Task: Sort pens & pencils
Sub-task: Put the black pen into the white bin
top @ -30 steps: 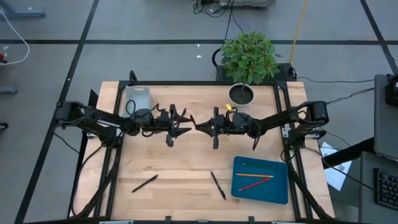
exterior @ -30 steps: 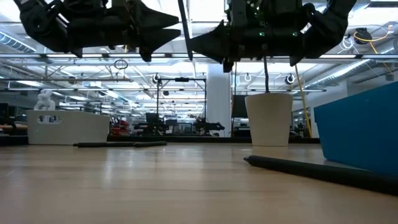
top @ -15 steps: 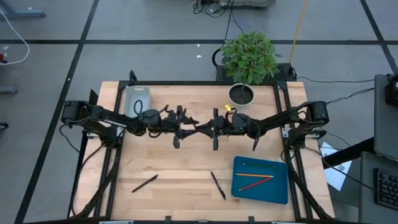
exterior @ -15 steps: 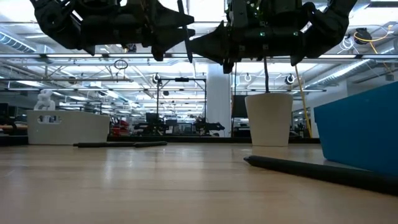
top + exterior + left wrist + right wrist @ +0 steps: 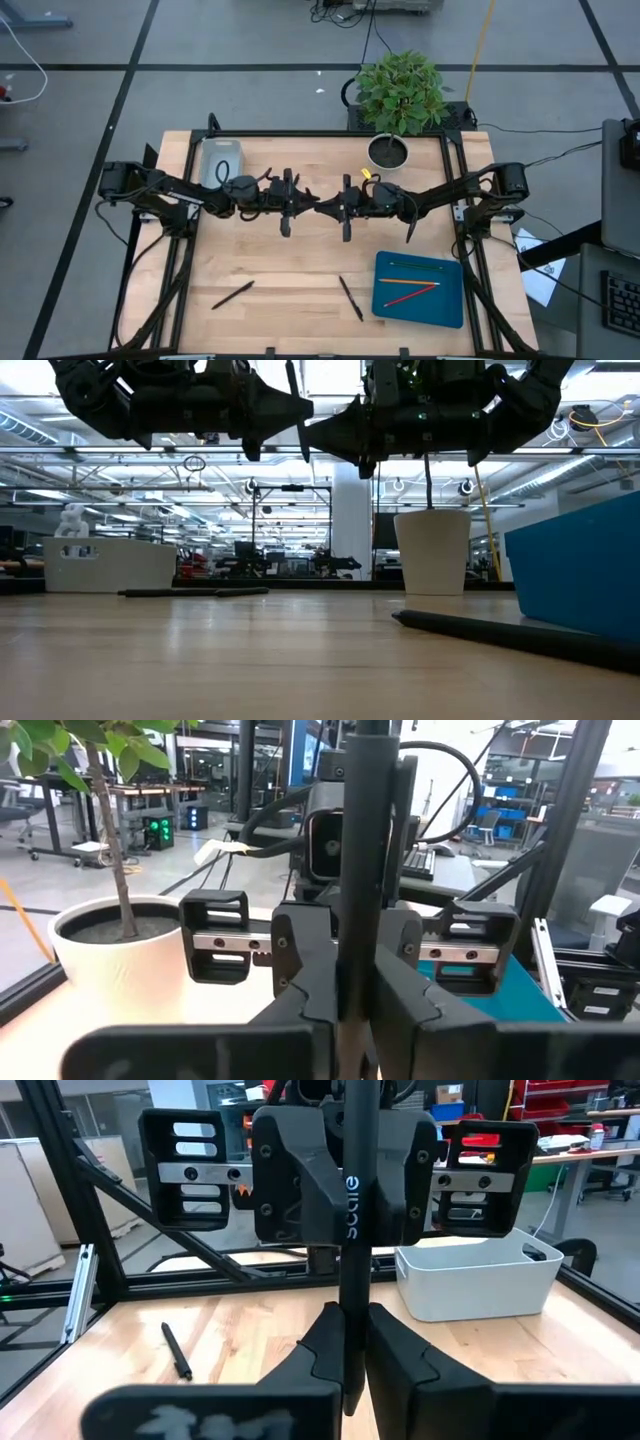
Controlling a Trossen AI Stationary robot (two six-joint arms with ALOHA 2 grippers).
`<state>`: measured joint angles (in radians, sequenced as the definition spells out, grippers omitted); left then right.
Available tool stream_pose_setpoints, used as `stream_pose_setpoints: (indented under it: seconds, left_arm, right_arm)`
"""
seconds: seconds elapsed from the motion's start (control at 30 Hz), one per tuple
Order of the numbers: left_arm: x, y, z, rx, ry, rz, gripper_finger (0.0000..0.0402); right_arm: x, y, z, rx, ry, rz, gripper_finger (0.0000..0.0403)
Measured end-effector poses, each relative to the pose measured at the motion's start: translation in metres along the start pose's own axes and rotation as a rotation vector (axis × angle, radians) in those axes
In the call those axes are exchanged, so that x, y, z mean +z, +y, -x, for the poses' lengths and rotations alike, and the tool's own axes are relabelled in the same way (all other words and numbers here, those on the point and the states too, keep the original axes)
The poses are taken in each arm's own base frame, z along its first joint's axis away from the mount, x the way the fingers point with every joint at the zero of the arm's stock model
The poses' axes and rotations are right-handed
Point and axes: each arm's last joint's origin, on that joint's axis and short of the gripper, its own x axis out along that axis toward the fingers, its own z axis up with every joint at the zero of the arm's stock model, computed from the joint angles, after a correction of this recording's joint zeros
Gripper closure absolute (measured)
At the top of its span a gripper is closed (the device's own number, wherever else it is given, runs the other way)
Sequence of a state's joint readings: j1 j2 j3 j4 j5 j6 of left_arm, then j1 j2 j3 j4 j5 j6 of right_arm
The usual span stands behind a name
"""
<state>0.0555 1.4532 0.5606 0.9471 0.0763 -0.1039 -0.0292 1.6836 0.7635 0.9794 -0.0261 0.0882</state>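
Note:
A dark pen (image 5: 357, 1200) stands nearly upright in the air over the table's middle. My left gripper (image 5: 357, 1010) and my right gripper (image 5: 348, 1350) face each other, tip to tip, and both are shut on it. In the high view they meet at the left gripper (image 5: 308, 204) and right gripper (image 5: 322, 204). Two more pens (image 5: 233, 294) (image 5: 350, 298) lie flat near the front edge. The green, orange and red pencils (image 5: 410, 283) lie in the blue tray (image 5: 440, 310). My left gripper pinches the pen's shaft (image 5: 357, 935) between its two fingers, coming level from the table's left, fingers across the pen. The pen stands nearly upright, clear of the table. My right gripper pinches the same shaft (image 5: 352, 1315) between its two fingers, level from the table's right, fingers across it. The pen's lower end (image 5: 304, 452) hangs free below both grippers.
A white bin (image 5: 221, 158) stands at the far left and a potted plant (image 5: 388, 152) at the far middle. The blue tray sits at the front right. In the low view the nearer pen (image 5: 480, 628) lies in front of the tray wall (image 5: 580, 575).
My left gripper has moved toward the table's right, up to the pen held by my right gripper, and has shut on it. The pen and my right gripper have stayed where they were.

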Motion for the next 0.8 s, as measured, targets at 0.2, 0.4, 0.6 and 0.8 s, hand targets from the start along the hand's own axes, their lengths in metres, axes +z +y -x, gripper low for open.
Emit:
stream_pose_setpoints:
  seconds: [0.2, 0.4, 0.6, 0.8]
  left_arm:
    - [0.001, 0.002, 0.004, 0.020, 0.040, 0.002, 0.0368]
    - [0.019, 0.003, 0.025, 0.115, 0.124, -0.056, 0.0368]
    - [0.042, -0.002, 0.059, 0.253, 0.155, -0.104, 0.0368]
    - [0.041, -0.006, 0.105, 0.295, 0.042, -0.105, 0.0368]
  right_arm:
    - [0.001, 0.000, 0.001, -0.004, -0.005, -0.007, 0.0327]
    - [0.005, -0.002, 0.027, -0.112, -0.013, 0.021, 0.0222]
    - [0.015, -0.003, 0.068, -0.118, -0.068, 0.010, 0.0173]
    - [0.017, -0.001, 0.105, -0.114, -0.121, 0.013, 0.0172]
